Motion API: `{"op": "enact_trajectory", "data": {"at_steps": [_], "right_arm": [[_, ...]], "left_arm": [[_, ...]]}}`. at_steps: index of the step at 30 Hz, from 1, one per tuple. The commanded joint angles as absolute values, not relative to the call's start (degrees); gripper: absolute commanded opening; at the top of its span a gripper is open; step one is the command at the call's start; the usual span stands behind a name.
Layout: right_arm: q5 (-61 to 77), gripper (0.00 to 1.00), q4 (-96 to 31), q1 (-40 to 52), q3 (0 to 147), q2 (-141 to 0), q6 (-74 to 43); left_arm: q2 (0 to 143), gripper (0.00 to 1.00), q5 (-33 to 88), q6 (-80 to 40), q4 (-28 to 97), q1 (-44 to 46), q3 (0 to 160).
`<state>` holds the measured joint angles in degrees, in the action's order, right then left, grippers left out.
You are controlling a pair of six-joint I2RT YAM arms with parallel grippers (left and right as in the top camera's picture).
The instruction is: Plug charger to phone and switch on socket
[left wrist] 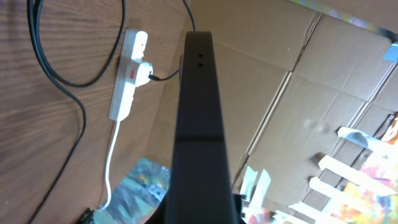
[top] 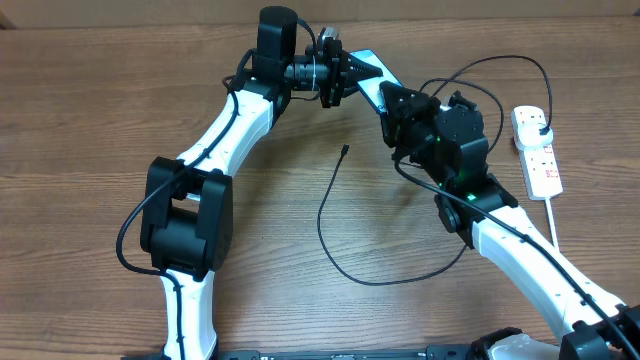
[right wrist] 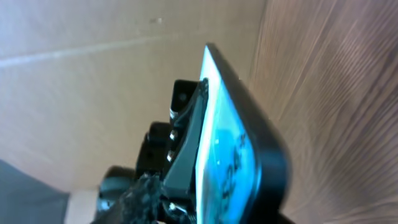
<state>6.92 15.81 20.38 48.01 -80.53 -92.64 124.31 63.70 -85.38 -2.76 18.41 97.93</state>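
Phone [top: 368, 68] clamped in left tool [top: 340, 76]; right tool [top: 396, 100] beside it, perhaps parted, cannot tell

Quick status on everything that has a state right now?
phone: lifted, screen blue, unplugged.
left pincer: shut on the phone.
right pincer: beside phone; open or shut unclear.
charger: plugged into socket, tip loose on table.
socket: switch position unreadable.

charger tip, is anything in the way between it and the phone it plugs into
Nothing visible lies between them; only bare table separates the charger tip from the phone. The phone is held up in the left gripper, with the right gripper close at its other end.
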Motion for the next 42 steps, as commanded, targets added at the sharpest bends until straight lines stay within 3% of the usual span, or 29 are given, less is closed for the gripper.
{"op": "enact_trajectory", "data": {"at_steps": [1, 6, 12, 17, 23, 31, 36, 42], "right_arm": [[7.6, 0.48, 15.2, 20.6, 50.0, -80.3, -91.3], [7.6, 0.61, 9.3, 20.5, 50.0, -80.3, -86.4], [7.7, 0.72, -1.1, 20.4, 50.0, -80.3, -73.0], [7.6, 0.76, -12.1, 20.4, 50.0, -80.3, -59.5], [7.7, 0.80, -23.0, 20.4, 50.0, -80.3, -49.5], [14.0, 0.79, -28.2, 20.4, 50.0, -80.3, -39.5], [19.5, 0.64, -27.1, 20.4, 50.0, -80.3, -36.6], [22.4, 0.50, -27.5, 20.4, 55.6, -82.0, -38.5]], "left_arm": [[124.4, 0.04, 64.2, -76.0, -3.2, 18.4, 98.8], [124.4, 0.04, 66.1, -62.2, 2.6, 16.9, 98.8], [124.4, 0.04, 62.1, -41.2, 22.0, 13.6, 98.8], [124.4, 0.04, 53.6, -27.4, 37.9, 9.6, 98.8], [121.6, 0.04, 52.1, -19.1, 47.0, 4.3, 98.8], [109.8, 0.04, 52.6, -17.0, 52.4, -3.5, 98.8], [103.7, 0.04, 56.3, -18.1, 57.8, -7.9, 98.8], [103.1, 0.04, 69.6, -17.7, 63.7, -9.1, 98.8]]}}
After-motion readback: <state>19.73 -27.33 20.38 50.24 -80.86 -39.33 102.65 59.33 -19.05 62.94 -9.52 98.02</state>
